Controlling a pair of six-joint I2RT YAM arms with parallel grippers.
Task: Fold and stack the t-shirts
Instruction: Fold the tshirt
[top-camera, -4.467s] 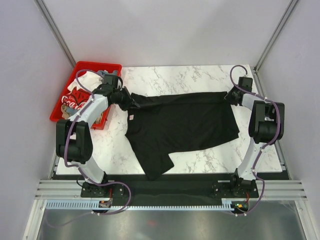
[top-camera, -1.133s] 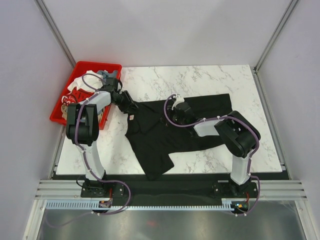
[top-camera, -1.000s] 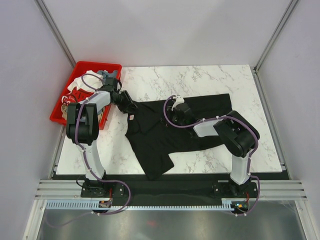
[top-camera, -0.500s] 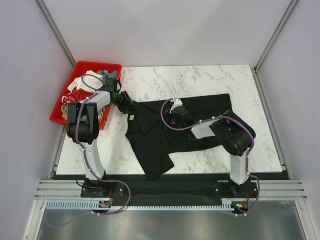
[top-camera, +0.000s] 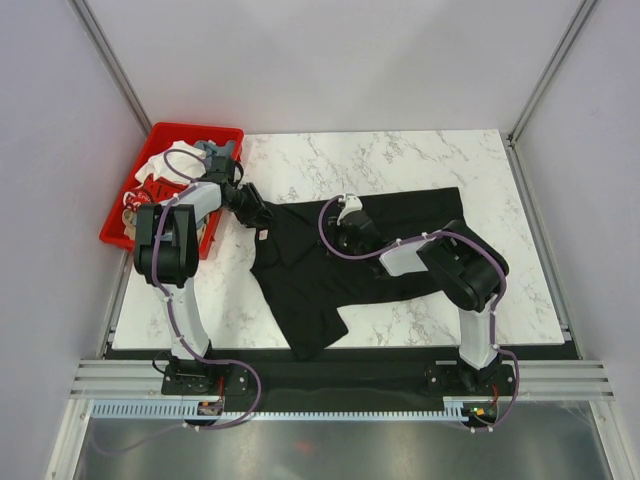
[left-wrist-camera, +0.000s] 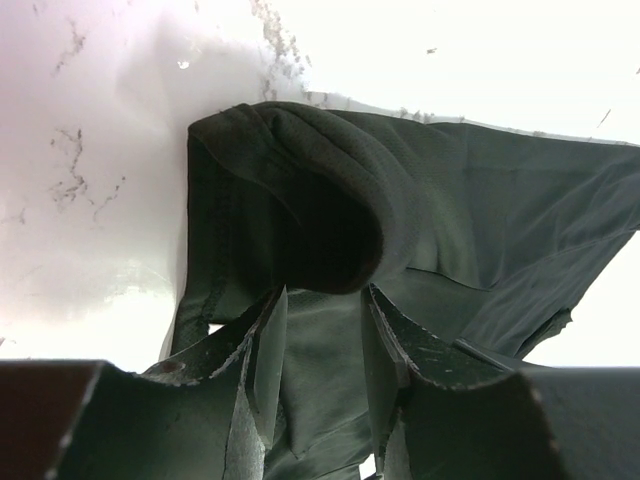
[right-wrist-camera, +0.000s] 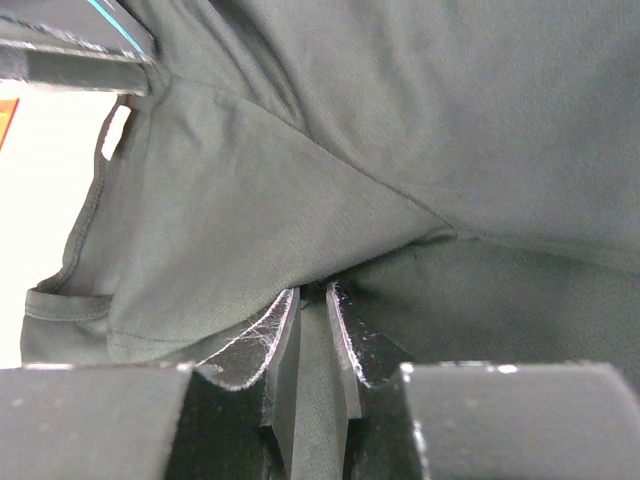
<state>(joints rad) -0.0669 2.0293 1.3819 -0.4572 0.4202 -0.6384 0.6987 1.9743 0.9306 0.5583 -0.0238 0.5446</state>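
Note:
A plain black t-shirt (top-camera: 420, 250) lies on the marble table, its right side spread out to the right. My left gripper (top-camera: 252, 212) is at the shirt's far left corner, its jaws partly open at a bunched fold of black cloth (left-wrist-camera: 330, 200) in the left wrist view (left-wrist-camera: 322, 300). My right gripper (top-camera: 343, 231) is low over the shirt's middle, its jaws slightly open at a thin fold of the cloth (right-wrist-camera: 300, 180). A white tee (top-camera: 160, 166), a red Coca-Cola tee (top-camera: 140, 196) and a grey-blue one (top-camera: 214, 148) lie in the bin.
The red plastic bin (top-camera: 195, 128) stands at the table's far left edge, right beside my left arm. Bare marble (top-camera: 400, 160) lies behind the shirt and to its right. One sleeve (top-camera: 310, 335) reaches the table's near edge.
My right gripper has let go of the shirt's right edge and moved from the far right to the middle, creeping a little further left in the last second. My left gripper has come down and opened partway.

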